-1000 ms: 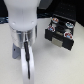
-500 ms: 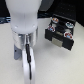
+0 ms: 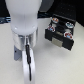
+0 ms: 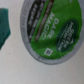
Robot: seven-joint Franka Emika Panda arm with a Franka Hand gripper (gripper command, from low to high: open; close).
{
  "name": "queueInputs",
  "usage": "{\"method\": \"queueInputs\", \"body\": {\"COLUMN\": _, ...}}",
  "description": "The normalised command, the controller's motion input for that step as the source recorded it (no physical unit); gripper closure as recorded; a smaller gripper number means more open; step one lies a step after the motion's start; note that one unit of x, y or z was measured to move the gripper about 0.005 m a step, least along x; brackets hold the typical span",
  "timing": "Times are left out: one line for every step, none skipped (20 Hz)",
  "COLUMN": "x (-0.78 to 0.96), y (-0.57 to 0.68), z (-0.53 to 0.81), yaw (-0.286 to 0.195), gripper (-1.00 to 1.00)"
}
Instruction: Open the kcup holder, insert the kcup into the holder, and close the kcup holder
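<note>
Hovering w/ gripper [image 3: 28, 64] low over tabletop [image 3: 60, 67], kcup [image 4: 52, 27] right under it. Not holding anything. Kcup holder [image 3: 61, 34] sitting open nearby; putting in & closing left.

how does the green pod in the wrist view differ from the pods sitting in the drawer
The green pod has a bright green lid with a pale rim and white lettering; the pods in the drawer have pale and reddish tops. The green pod lies alone on the white table, while those pods sit in rows inside the black drawer unit. It fills the wrist view; they look tiny in the exterior view. All have round tops.
</note>
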Motion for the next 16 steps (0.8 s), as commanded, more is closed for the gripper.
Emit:
{"method": "queueInputs", "body": {"x": 0.05, "y": 0.00, "z": -0.01, "yaw": -0.018, "gripper": 1.00}}
{"method": "queueInputs", "body": {"x": 0.08, "y": 0.00, "z": 0.04, "yaw": -0.030, "gripper": 1.00}}
{"method": "queueInputs", "body": {"x": 0.06, "y": 0.00, "z": 0.05, "yaw": -0.025, "gripper": 1.00}}
{"method": "queueInputs", "body": {"x": -0.01, "y": 0.02, "z": -0.02, "yaw": 0.003, "gripper": 1.00}}
{"method": "queueInputs", "body": {"x": 0.01, "y": 0.03, "z": 0.00, "yaw": -0.002, "gripper": 1.00}}
{"method": "queueInputs", "body": {"x": 0.06, "y": 0.02, "z": 0.06, "yaw": -0.021, "gripper": 1.00}}
{"method": "queueInputs", "body": {"x": 0.07, "y": 0.00, "z": 0.05, "yaw": -0.029, "gripper": 1.00}}
{"method": "queueInputs", "body": {"x": 0.01, "y": 0.02, "z": 0.01, "yaw": -0.004, "gripper": 1.00}}
{"method": "queueInputs", "body": {"x": 0.01, "y": 0.02, "z": 0.01, "yaw": -0.009, "gripper": 1.00}}
{"method": "queueInputs", "body": {"x": 0.07, "y": -0.01, "z": 0.05, "yaw": -0.041, "gripper": 1.00}}
{"method": "queueInputs", "body": {"x": 0.03, "y": 0.04, "z": 0.06, "yaw": -0.016, "gripper": 1.00}}
{"method": "queueInputs", "body": {"x": 0.02, "y": 0.10, "z": 0.14, "yaw": -0.015, "gripper": 1.00}}
{"method": "queueInputs", "body": {"x": 0.03, "y": 0.14, "z": 0.24, "yaw": -0.017, "gripper": 1.00}}
{"method": "queueInputs", "body": {"x": 0.01, "y": 0.38, "z": 0.67, "yaw": -0.002, "gripper": 1.00}}
{"method": "queueInputs", "body": {"x": 0.01, "y": 0.44, "z": 0.71, "yaw": -0.016, "gripper": 1.00}}
{"method": "queueInputs", "body": {"x": 0.00, "y": 0.45, "z": 0.74, "yaw": -0.023, "gripper": 1.00}}
